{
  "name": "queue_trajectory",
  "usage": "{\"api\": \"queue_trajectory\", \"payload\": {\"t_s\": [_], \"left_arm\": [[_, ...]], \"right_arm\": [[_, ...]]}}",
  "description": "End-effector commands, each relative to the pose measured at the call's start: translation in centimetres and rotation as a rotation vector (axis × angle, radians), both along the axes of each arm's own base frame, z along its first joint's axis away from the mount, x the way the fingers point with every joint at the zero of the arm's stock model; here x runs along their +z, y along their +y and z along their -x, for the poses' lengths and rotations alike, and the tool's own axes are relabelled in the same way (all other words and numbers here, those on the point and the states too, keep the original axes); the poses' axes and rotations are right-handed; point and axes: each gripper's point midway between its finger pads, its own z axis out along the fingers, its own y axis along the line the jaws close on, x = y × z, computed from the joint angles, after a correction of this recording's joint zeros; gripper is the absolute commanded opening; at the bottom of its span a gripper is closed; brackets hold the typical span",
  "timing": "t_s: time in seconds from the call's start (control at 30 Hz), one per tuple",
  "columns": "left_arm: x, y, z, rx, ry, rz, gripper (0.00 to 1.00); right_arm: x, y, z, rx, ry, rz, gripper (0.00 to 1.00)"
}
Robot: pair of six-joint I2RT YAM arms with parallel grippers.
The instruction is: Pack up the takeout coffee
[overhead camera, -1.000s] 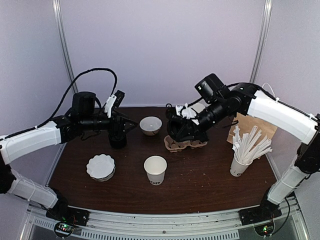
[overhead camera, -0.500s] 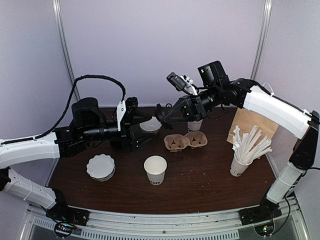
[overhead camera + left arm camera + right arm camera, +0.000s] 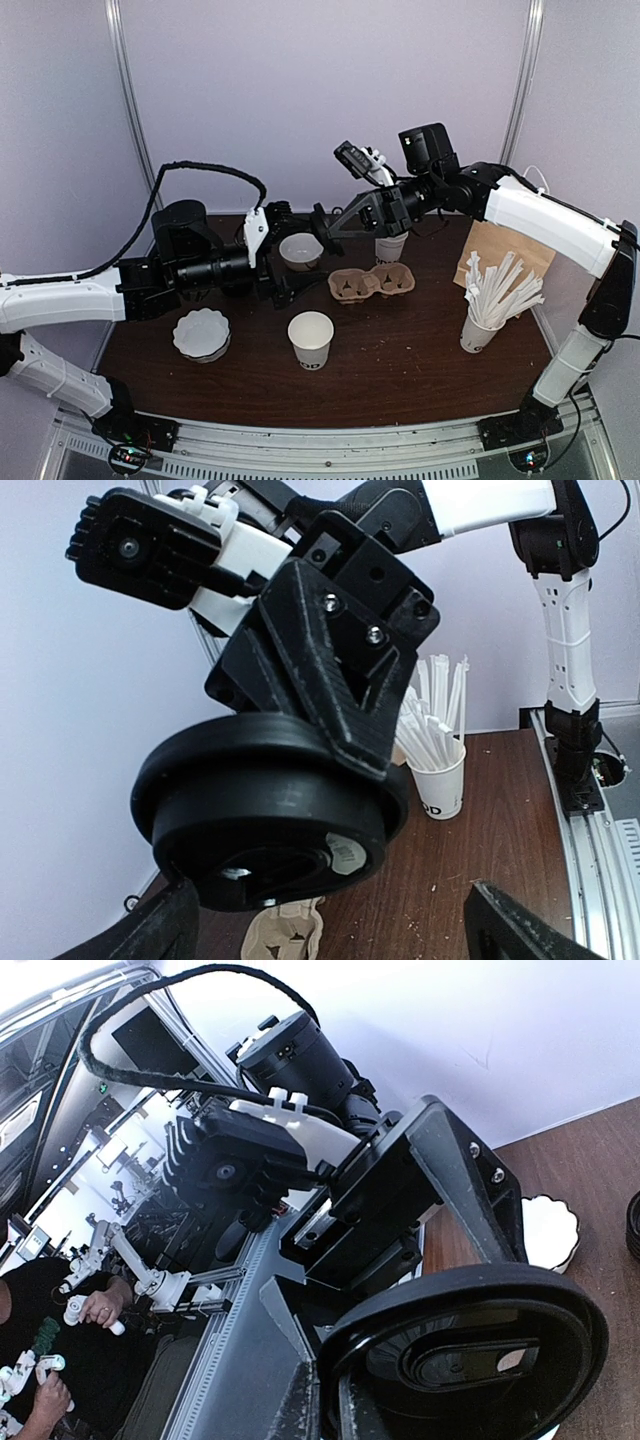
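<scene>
The takeout coffee cup stands open and lidless at the table's front middle, a white paper cup with dark print near its base. My right gripper hangs above the table's back middle, shut on a black round lid. The lid also fills the left wrist view, pinched at its rim by a right finger. My left gripper faces it from the left, fingers spread wide and empty. Both grippers are well above and behind the cup.
A brown cardboard cup carrier lies behind the cup. White cups stand at the back and behind the carrier. A scalloped white dish sits front left. A cup of wrapped sticks and a paper bag are at the right.
My right gripper lifted off the carrier and swung left. My left gripper left the far-left spot, rose and moved right until it faces the right gripper.
</scene>
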Motion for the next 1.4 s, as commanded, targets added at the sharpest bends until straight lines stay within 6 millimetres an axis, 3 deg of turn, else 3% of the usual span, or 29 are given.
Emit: {"api": "queue_trajectory", "payload": {"t_s": [0.0, 0.2, 0.4, 0.73, 1.0, 1.1, 1.2, 1.27, 1.37], "left_arm": [[2.8, 1.0, -0.7, 0.074, -0.096, 0.049, 0.96], [2.6, 0.6, -1.2, 0.084, -0.102, 0.053, 0.89], [2.3, -0.1, -0.9, 0.063, -0.107, 0.055, 0.91], [3.7, -0.6, -1.4, 0.089, -0.101, 0.143, 0.9], [3.3, -1.2, -2.0, 0.099, -0.079, 0.127, 0.8], [3.4, -0.9, -2.2, 0.119, -0.072, 0.117, 0.78], [3.3, -0.6, -2.4, 0.136, -0.07, 0.074, 0.77], [3.0, -0.3, -2.4, 0.145, -0.063, 0.008, 0.77], [1.4, 0.4, -2.7, 0.168, -0.024, -0.148, 0.78]], "right_arm": [[1.1, -0.4, 0.9, 0.035, 0.012, -0.036, 0.04], [1.6, -0.3, 0.8, 0.038, 0.027, -0.049, 0.04], [1.8, -0.2, 0.7, 0.035, 0.033, -0.056, 0.04], [1.5, -0.1, 0.5, 0.027, 0.044, -0.055, 0.05], [1.5, -0.1, 0.4, 0.024, 0.046, -0.056, 0.07], [1.0, -0.3, -0.2, -0.006, 0.038, -0.043, 0.14], [-0.1, -1.5, -1.8, -0.091, -0.016, 0.011, 0.36], [-0.8, -2.9, -2.8, -0.152, -0.096, 0.063, 0.49], [-1.7, -5.7, -4.1, -0.239, -0.218, 0.141, 0.55]]}}
